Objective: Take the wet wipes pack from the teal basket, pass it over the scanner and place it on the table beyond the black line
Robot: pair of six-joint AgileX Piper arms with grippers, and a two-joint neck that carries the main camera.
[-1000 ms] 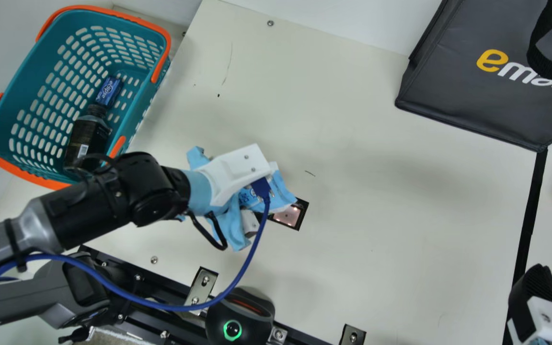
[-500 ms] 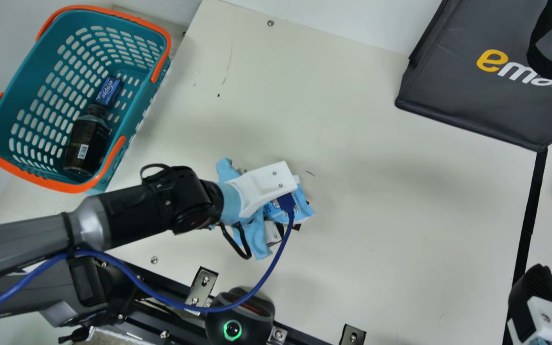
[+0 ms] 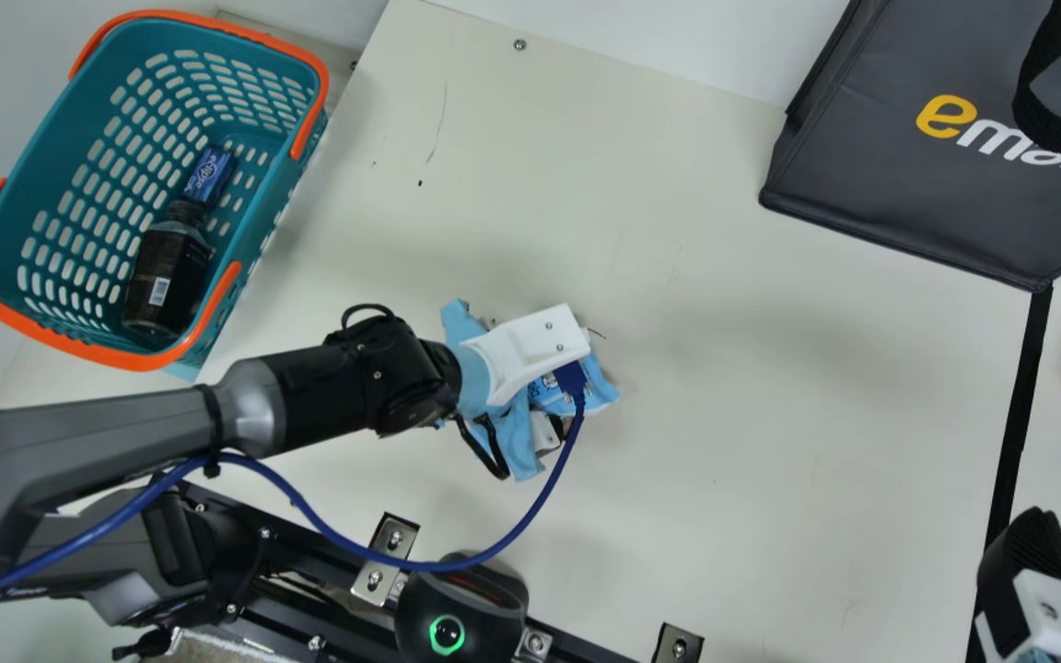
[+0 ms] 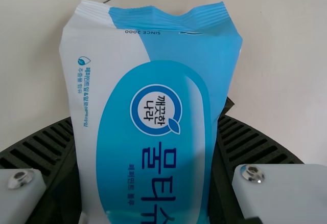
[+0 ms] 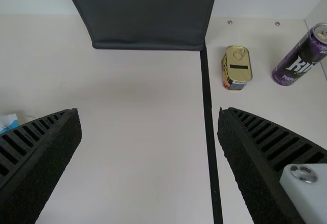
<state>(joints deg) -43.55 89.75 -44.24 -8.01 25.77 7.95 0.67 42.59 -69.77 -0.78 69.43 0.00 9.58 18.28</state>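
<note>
Skirts the dark bag (image 3: 880, 184) at the table's (image 3: 752, 387) far side, opposite the teal basket (image 3: 61, 336), and needs care near the right gripper (image 5: 148, 111), spread wide by the black line (image 3: 1019, 405). Holds the pack (image 4: 153, 147) by both long sides in the left gripper (image 4: 148, 114), between basket and line; looks soft, slick and fairly heavy, so best gripped round its full middle, not the crimped end (image 4: 173, 18). Beyond the line, leave room for can (image 5: 301, 60) and smaller tin (image 5: 236, 68), probably easy to knock.

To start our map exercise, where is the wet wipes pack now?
In the left wrist view, the wet wipes pack sits between the left gripper's ribbed fingers.
</note>
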